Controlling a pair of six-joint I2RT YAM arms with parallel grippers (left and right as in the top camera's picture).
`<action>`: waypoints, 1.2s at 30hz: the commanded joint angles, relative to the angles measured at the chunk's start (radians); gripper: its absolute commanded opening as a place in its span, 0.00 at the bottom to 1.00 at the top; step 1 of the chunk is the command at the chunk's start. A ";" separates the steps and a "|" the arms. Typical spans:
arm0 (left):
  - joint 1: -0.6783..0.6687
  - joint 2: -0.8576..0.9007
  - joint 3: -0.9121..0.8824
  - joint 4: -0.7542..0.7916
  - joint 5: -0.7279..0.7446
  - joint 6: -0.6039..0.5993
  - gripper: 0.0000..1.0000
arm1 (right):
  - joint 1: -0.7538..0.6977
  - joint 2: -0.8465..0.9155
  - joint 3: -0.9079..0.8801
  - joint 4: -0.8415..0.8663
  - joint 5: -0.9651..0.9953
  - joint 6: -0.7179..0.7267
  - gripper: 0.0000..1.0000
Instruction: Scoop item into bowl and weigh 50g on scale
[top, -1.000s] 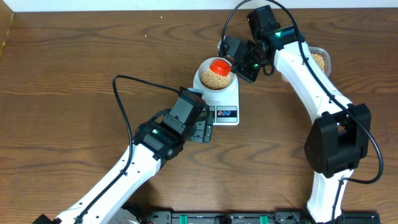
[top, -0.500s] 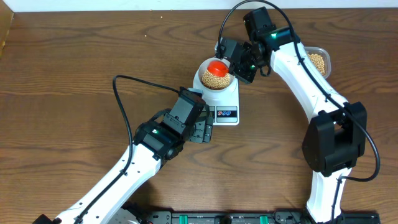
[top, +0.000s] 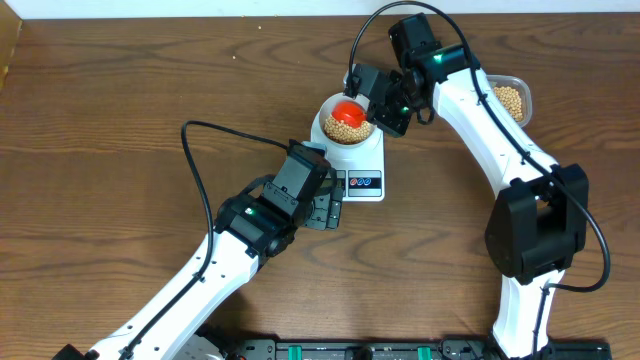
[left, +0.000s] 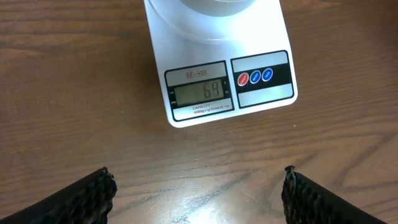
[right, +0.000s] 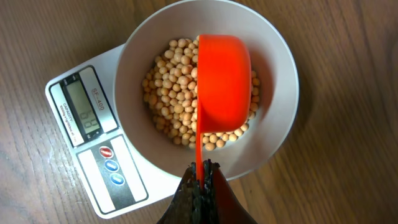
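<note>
Reading left to right, our left end effector (left: 198, 190) hung released above the desk (left: 74, 74), facing the scale (left: 217, 53), whose display (left: 199, 93) showed 69. The bowl (right: 277, 93) sat on the scale, holding the beans (right: 171, 87). Our right end effector (right: 200, 177), clenched on the orange scoop (right: 222, 81), held it over the beans. With the reading past target, we judged that beans needed removing.
</note>
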 joint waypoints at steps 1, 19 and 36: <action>0.003 0.000 0.000 0.002 -0.009 0.006 0.88 | 0.016 0.026 -0.006 -0.007 -0.009 -0.010 0.01; 0.003 0.000 0.000 0.002 -0.009 0.006 0.88 | 0.008 0.025 -0.005 -0.017 -0.048 -0.006 0.01; 0.003 0.000 0.000 0.002 -0.009 0.006 0.88 | -0.064 0.009 0.023 -0.013 -0.210 0.055 0.01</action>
